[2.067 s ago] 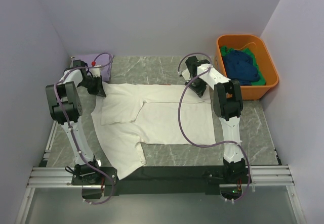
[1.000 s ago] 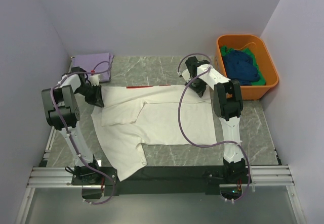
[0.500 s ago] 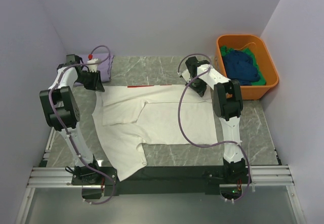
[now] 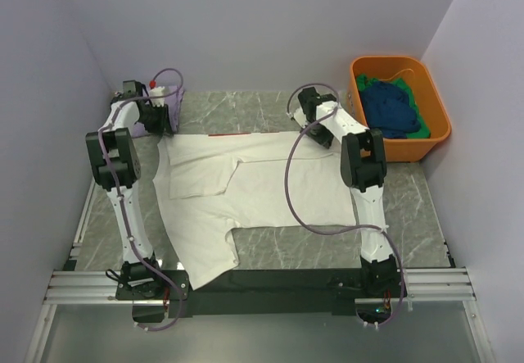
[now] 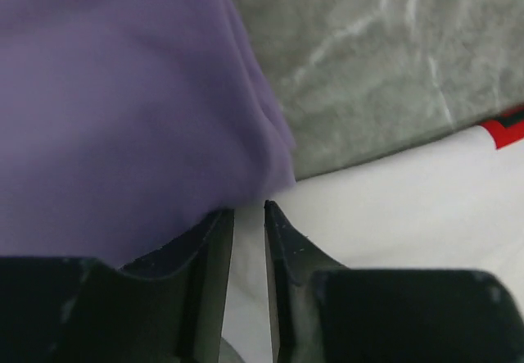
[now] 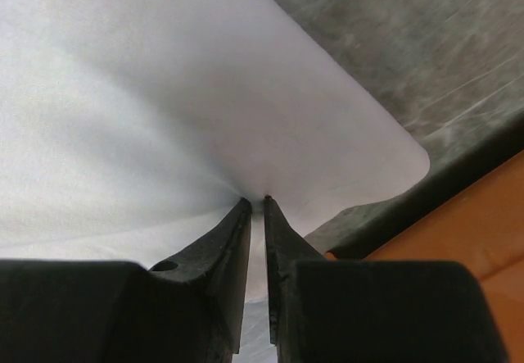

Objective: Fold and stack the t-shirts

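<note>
The white t-shirt [image 4: 270,184] lies spread across the table [image 4: 246,109]. The left gripper [image 5: 248,209] is part open at its far left corner, just beside the lavender t-shirt [image 5: 115,109]. The right gripper [image 6: 255,201] pinches its far right corner, near the orange tub [image 4: 413,148], which holds a dark blue t-shirt [image 4: 393,109].

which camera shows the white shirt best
Top external: the white shirt lies spread across the table, nearly all of it visible. Left wrist shows only an edge beside the lavender shirt, between the left gripper's parted fingers. Right wrist shows just one corner, pinched in the right gripper.
</note>
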Action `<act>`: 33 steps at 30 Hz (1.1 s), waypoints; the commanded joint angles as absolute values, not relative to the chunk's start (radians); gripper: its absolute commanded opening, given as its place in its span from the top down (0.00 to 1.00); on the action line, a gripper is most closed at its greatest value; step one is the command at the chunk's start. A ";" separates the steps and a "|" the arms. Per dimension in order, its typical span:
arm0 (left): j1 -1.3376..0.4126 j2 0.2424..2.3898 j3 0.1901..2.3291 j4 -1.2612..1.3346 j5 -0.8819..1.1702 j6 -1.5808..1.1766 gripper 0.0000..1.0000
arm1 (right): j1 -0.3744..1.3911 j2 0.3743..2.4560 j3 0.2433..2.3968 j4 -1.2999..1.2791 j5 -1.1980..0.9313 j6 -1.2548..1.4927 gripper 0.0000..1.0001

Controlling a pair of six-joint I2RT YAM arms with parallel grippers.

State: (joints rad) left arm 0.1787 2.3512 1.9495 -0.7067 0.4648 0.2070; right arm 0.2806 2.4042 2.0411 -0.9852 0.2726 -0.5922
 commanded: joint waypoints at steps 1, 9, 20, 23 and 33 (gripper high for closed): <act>0.189 2.401 2.103 -0.721 0.414 0.224 0.71 | 0.268 2.437 2.120 -0.968 0.307 -0.591 0.80; 0.069 1.903 1.661 -0.781 0.548 0.461 0.59 | 0.281 2.255 2.073 -1.006 0.183 -0.502 0.50; -0.366 1.526 1.112 -0.654 0.307 0.351 0.51 | 0.261 2.005 1.865 -1.061 -0.023 -0.431 0.48; -0.439 1.554 1.082 -0.617 0.220 0.319 0.52 | 0.259 1.959 1.792 -1.060 -0.055 -0.434 0.48; -0.495 1.687 1.104 -0.531 0.098 0.276 0.54 | 0.241 1.859 1.603 -1.011 -0.057 -0.430 0.49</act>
State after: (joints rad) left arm -0.4934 1.6714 1.0664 -0.5934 0.1528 0.3023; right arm 0.2581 1.9591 1.6150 -1.0321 -0.0467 -0.4416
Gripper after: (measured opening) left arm 0.461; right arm 0.509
